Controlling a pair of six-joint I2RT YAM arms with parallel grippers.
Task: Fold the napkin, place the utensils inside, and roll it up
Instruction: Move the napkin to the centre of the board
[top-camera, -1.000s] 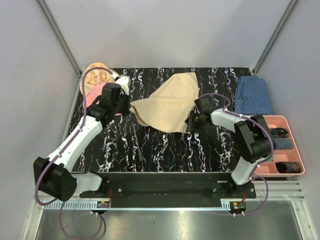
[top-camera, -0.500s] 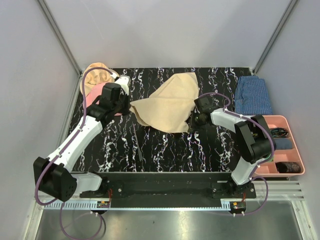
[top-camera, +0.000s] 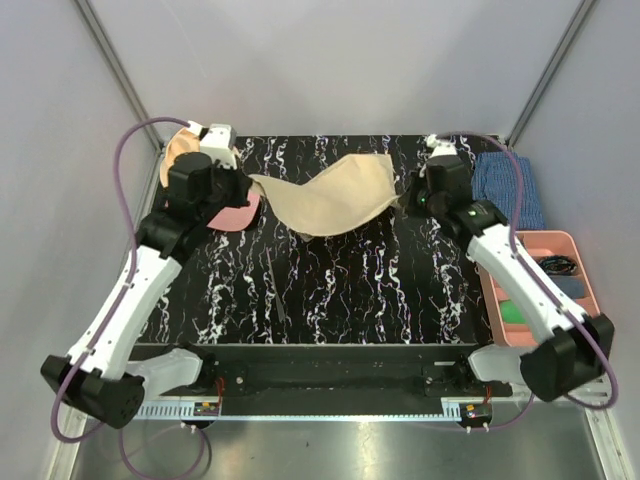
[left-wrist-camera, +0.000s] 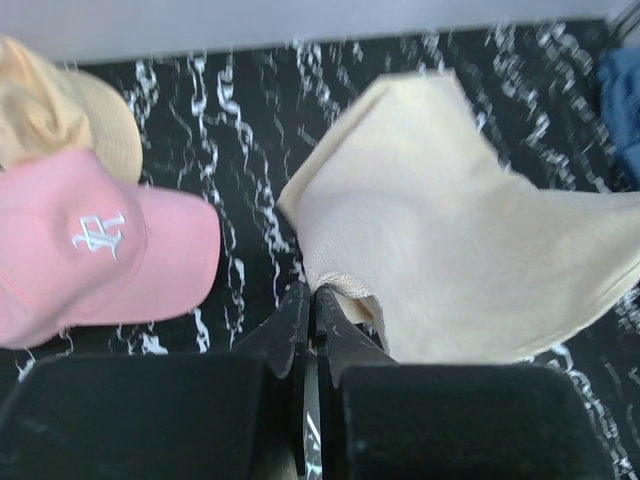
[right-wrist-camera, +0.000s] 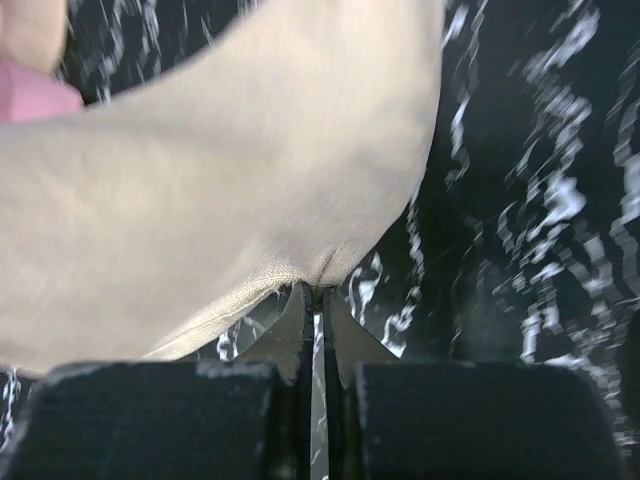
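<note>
The beige napkin (top-camera: 335, 195) hangs stretched above the black marbled table between my two grippers. My left gripper (top-camera: 250, 182) is shut on the cloth's left corner; in the left wrist view its tips (left-wrist-camera: 312, 292) pinch a bunched hem of the napkin (left-wrist-camera: 450, 230). My right gripper (top-camera: 403, 200) is shut on the right edge; in the right wrist view the napkin (right-wrist-camera: 230, 190) puckers where the tips (right-wrist-camera: 317, 290) clamp it. One of the utensils, a thin dark stick (top-camera: 279, 292), lies faintly visible on the table below the cloth.
A pink cap (top-camera: 236, 213) and a tan floppy hat (top-camera: 185, 150) lie at the back left, close to my left gripper. A blue checked cloth (top-camera: 510, 190) lies at the back right. A pink tray (top-camera: 590, 268) with small items stands at the right edge.
My right gripper closed on the napkin's right edge. Both arms then rose and swung toward the back, spreading apart and lifting the napkin off the table.
</note>
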